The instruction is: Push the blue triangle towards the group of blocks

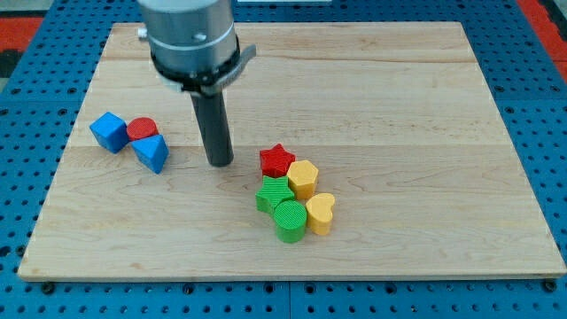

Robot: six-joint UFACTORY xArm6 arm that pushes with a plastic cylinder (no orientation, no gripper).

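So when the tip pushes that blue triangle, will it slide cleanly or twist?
The blue triangle looks rigid with flat faces, so it probably slides, not rolls. An off-centre push may twist it. It touches the red cylinder, which could get dragged. My tip sits to its right.

Bright, even light — soft short shadows, sharp focus, no glare.

Arm housing (190, 40) cut off by the view's top

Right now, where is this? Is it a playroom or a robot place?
Probably a robot lab bench, not a playroom. A wooden board lies on a blue table full of holes, and my tip stands between the blue triangle and the red star.
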